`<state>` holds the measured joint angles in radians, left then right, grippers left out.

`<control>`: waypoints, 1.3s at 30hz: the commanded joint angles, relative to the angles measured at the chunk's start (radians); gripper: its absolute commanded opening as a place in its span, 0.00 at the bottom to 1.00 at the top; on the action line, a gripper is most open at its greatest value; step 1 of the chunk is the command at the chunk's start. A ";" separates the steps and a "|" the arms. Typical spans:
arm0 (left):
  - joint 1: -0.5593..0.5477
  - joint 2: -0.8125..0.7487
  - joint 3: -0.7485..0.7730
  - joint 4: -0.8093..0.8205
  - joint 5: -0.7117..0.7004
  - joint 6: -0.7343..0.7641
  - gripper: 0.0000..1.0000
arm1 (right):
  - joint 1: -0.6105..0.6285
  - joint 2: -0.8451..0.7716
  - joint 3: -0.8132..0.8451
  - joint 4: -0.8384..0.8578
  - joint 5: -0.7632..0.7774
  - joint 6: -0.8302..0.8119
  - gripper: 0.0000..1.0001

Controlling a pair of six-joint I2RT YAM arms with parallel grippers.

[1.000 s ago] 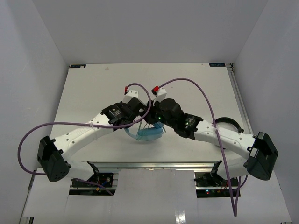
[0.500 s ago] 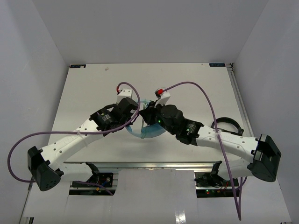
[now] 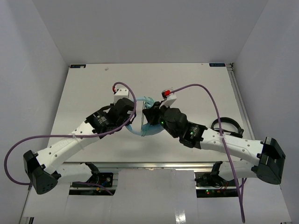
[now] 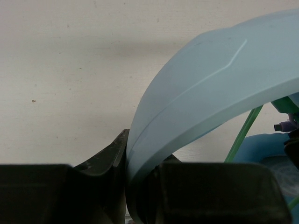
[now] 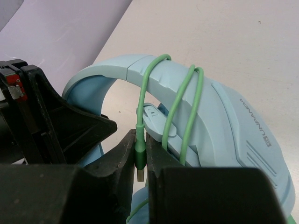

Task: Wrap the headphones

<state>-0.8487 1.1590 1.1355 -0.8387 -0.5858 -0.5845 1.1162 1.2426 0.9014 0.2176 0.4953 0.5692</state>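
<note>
Well, at the middle of the table (image 3: 88, 93) the headphones (image 5: 219, 116) are held by both arms: the left gripper (image 4: 142, 154) is clenched on the headband (image 4: 210, 98), and the right gripper (image 5: 141, 144) pinches the end of the green cable (image 5: 175, 107) looped over it.

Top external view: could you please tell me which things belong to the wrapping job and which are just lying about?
Job in hand:
light blue headphones
their green cable, looped over them
left gripper, shut on the headphones
right gripper, shut on the cable's plug end

Lying about:
black headphones, off to the right
</note>
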 commanded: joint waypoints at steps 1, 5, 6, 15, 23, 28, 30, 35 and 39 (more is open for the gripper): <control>0.011 -0.126 0.041 0.155 -0.093 -0.094 0.00 | -0.003 -0.005 -0.050 -0.141 0.089 0.003 0.08; 0.011 -0.135 0.035 0.153 -0.100 -0.095 0.00 | -0.003 -0.005 -0.050 -0.141 0.085 0.003 0.08; 0.013 -0.137 0.035 0.153 -0.101 -0.095 0.00 | -0.003 -0.006 -0.051 -0.141 0.086 0.003 0.08; 0.012 -0.122 0.042 0.151 -0.125 -0.102 0.00 | -0.001 0.013 -0.036 -0.093 -0.036 -0.062 0.08; 0.011 -0.073 0.072 0.190 -0.082 -0.110 0.00 | 0.040 0.136 0.077 -0.030 -0.083 -0.133 0.08; 0.011 -0.078 0.082 0.190 -0.080 -0.110 0.00 | 0.039 0.181 0.111 -0.010 -0.042 -0.128 0.08; 0.013 -0.082 0.083 0.190 -0.084 -0.112 0.00 | 0.040 0.194 0.127 -0.011 -0.032 -0.127 0.08; 0.012 -0.082 0.080 0.194 -0.081 -0.119 0.00 | 0.051 0.258 0.224 -0.053 -0.037 -0.131 0.08; 0.012 -0.100 0.088 0.196 -0.078 -0.118 0.00 | 0.059 0.299 0.274 -0.106 0.014 -0.112 0.08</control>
<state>-0.8320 1.1313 1.1339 -0.8524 -0.6740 -0.6313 1.1419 1.4857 1.1355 0.2500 0.4991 0.4574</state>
